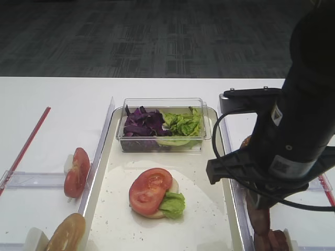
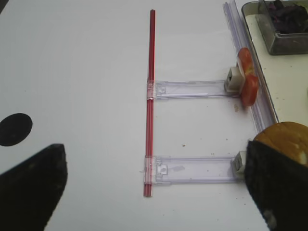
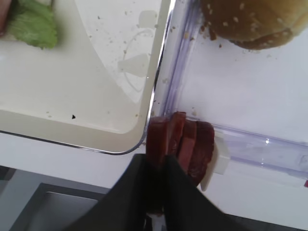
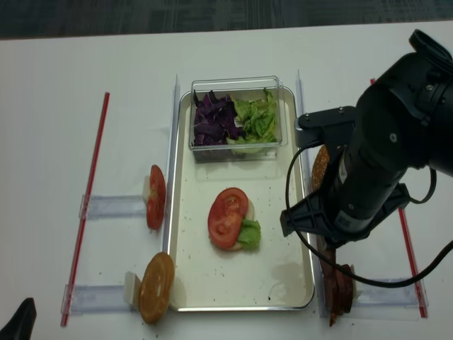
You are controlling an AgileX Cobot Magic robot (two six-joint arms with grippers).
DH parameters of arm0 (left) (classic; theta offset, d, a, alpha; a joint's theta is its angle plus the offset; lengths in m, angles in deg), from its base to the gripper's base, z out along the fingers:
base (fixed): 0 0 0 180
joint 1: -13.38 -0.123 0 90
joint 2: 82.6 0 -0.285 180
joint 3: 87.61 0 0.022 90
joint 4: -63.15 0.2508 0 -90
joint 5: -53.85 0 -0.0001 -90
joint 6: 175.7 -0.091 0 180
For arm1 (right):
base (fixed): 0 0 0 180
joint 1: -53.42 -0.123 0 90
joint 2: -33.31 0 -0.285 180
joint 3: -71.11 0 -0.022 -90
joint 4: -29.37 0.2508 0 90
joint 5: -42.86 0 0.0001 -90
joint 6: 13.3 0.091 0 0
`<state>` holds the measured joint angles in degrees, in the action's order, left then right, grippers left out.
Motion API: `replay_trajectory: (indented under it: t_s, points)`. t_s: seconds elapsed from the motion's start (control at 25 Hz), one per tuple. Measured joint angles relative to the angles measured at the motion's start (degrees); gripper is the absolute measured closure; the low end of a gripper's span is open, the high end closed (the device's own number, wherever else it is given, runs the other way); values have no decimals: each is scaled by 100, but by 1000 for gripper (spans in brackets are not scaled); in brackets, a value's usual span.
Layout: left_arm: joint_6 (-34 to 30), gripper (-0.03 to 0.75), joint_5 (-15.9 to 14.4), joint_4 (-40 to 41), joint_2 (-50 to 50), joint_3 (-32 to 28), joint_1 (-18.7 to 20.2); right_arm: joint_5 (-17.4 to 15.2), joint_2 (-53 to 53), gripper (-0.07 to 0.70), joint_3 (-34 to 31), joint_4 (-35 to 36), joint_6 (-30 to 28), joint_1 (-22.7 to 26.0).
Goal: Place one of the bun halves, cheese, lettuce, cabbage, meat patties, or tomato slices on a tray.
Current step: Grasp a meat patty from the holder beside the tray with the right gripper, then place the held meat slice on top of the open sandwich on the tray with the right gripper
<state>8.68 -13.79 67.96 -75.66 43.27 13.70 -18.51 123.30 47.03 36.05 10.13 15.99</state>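
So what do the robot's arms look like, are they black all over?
Mostly, yes. The right arm is chunky, rounded and matt black, with small white stickers printed with codes on its side. A black cable loops off it, and a flat black bracket sticks out near the top. The right gripper has dark, tapering fingers. Only dark finger shapes of the left gripper show.

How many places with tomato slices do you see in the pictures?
2. Two tomato slices lie on the stack in the middle of the tray. More tomato slices stand on edge in the holder left of the tray; how many stand there, I cannot tell.
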Motion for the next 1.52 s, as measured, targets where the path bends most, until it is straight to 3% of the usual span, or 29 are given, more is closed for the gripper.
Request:
replay_trajectory:
  t_s: [0.48,1.0,1.52]
  points:
    - [0,26,0,0,0,0,0,-117,0,519,0,-507,230,0]
    - [0,26,0,0,0,0,0,-224,0,520,12,-266,-505,1369]
    - [0,26,0,0,0,0,0,-137,0,520,15,149,-993,1650]
